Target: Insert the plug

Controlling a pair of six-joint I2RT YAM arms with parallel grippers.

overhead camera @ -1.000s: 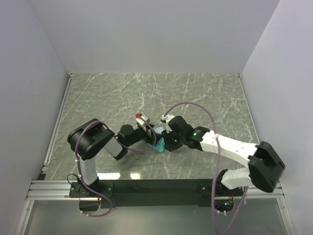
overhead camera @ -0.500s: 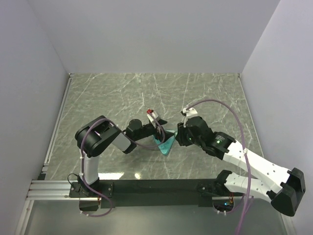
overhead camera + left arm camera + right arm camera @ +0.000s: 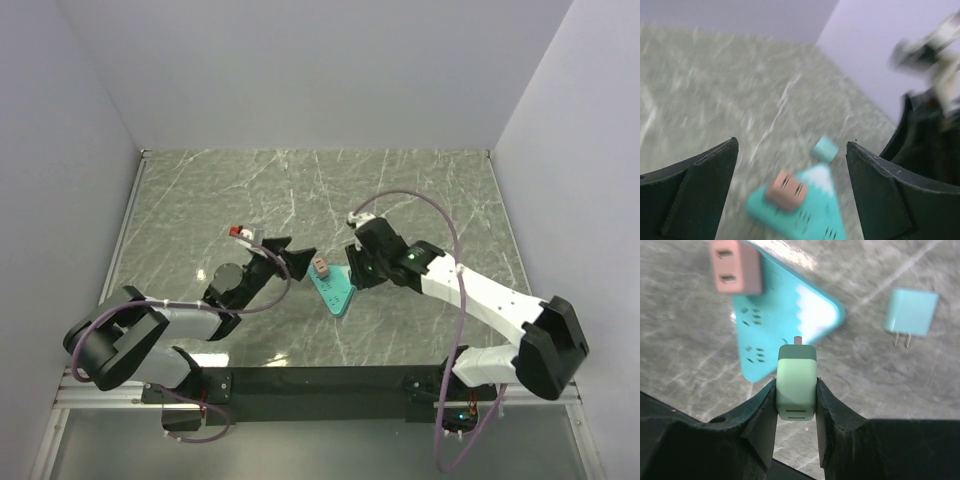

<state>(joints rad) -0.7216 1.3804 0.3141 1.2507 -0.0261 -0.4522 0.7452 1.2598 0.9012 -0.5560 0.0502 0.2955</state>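
Right jaws: clamped on a pale green block-shaped plug [image 3: 796,388], its prong aimed at the strip's white end.
Left jaws: spread wide and empty, hovering near the strip.
Power strip: teal triangular plastic [image 3: 785,315], lay flat on the grey marble bench [image 3: 200,200].
Pink plug: square pink adapter [image 3: 736,267], sat on 1 corner of the strip.
Blue plug: light blue charger [image 3: 910,312], lay just beside the strip, 2 prongs showing.
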